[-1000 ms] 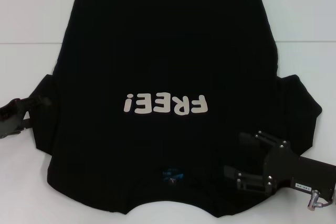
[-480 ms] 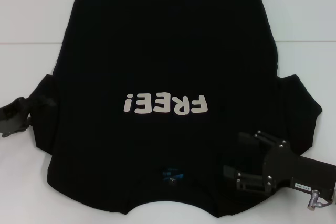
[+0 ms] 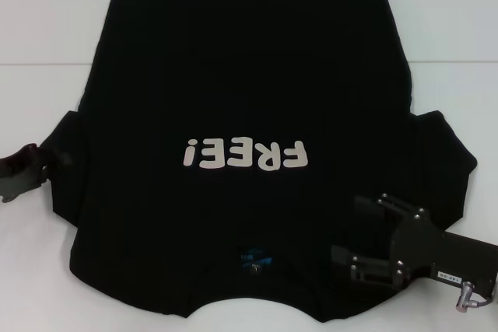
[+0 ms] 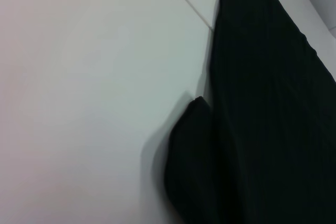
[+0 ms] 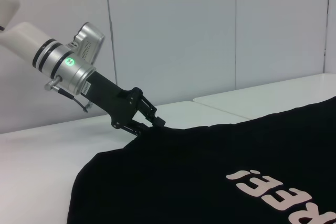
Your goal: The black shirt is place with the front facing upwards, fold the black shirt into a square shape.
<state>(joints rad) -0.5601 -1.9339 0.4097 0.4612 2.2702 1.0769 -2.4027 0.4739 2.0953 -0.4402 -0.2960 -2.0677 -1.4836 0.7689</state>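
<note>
The main risk I see is at my left tool: it sits at the outer edge of the shirt's left sleeve, and in the right wrist view its fingers are still closing on that edge. The hold could end up shallow, only on the hem. If I lift or drag from there, the cloth could slip out, or I might catch just the top layer and leave the under layer behind, giving a crooked fold. Pulling too fast could also drag the whole shirt across the bench and skew it, so the later folds would not come out square.

My right tool hangs over the shirt near the collar end, on the right shoulder side, with its fingers spread apart and nothing between them. If it comes down carelessly it could press a wrinkle into the body, or grab cloth too far in from the sleeve.

The shirt lies flat on the white bench, front up, the "FREE!" print showing. Its collar is toward me and its hem at the far side. Both sleeves are spread outward; no fold is made yet. The left tool touches the left sleeve edge; the right tool is above the cloth, inward of the right sleeve.
</note>
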